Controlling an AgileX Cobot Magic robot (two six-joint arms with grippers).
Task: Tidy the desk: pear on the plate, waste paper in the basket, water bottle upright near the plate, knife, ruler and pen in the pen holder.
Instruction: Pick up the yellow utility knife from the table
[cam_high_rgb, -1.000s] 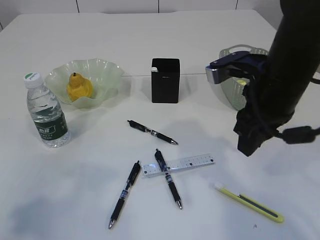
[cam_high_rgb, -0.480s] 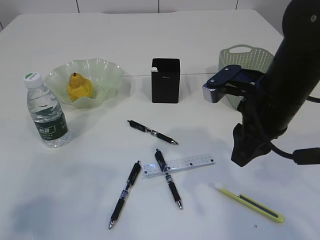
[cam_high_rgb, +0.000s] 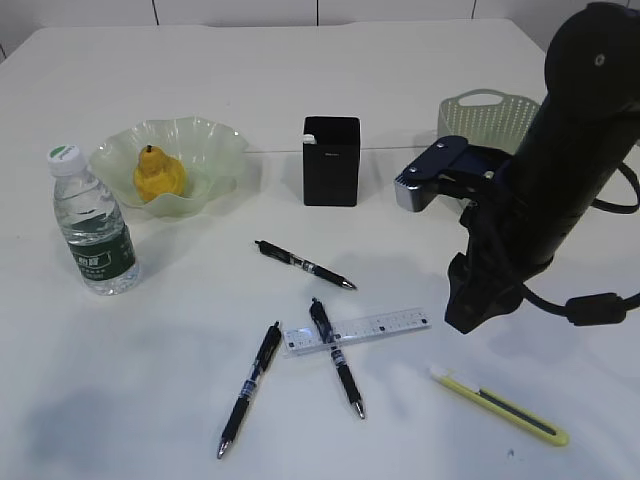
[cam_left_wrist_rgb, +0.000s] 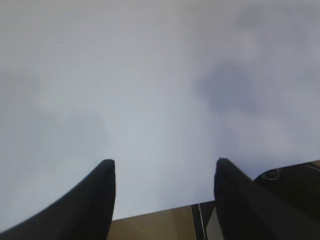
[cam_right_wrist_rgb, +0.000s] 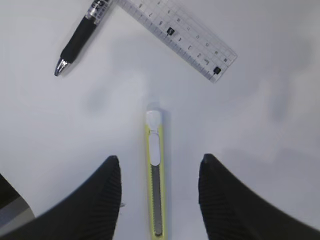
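Observation:
A yellow pear (cam_high_rgb: 157, 176) lies in the green glass plate (cam_high_rgb: 215, 140). A water bottle (cam_high_rgb: 92, 225) stands upright left of the plate. A black pen holder (cam_high_rgb: 331, 160) stands mid-table. Three black pens (cam_high_rgb: 304, 265) (cam_high_rgb: 250, 388) (cam_high_rgb: 335, 356) and a clear ruler (cam_high_rgb: 356, 330) lie in front of it. The yellow utility knife (cam_high_rgb: 498, 404) lies front right. My right gripper (cam_right_wrist_rgb: 159, 162) is open above the knife (cam_right_wrist_rgb: 155, 175), which lies between its fingers; the ruler (cam_right_wrist_rgb: 178, 36) and a pen (cam_right_wrist_rgb: 80, 37) lie beyond. My left gripper (cam_left_wrist_rgb: 161, 165) is open and empty over bare table.
A pale green basket (cam_high_rgb: 487, 112) stands at the back right, partly hidden behind my right arm (cam_high_rgb: 545, 190). The left wrist view shows the table's edge (cam_left_wrist_rgb: 165, 209) with floor below.
My right arm has swung left and down from the basket toward the front right of the table, nearer the knife. The basket is now more in view.

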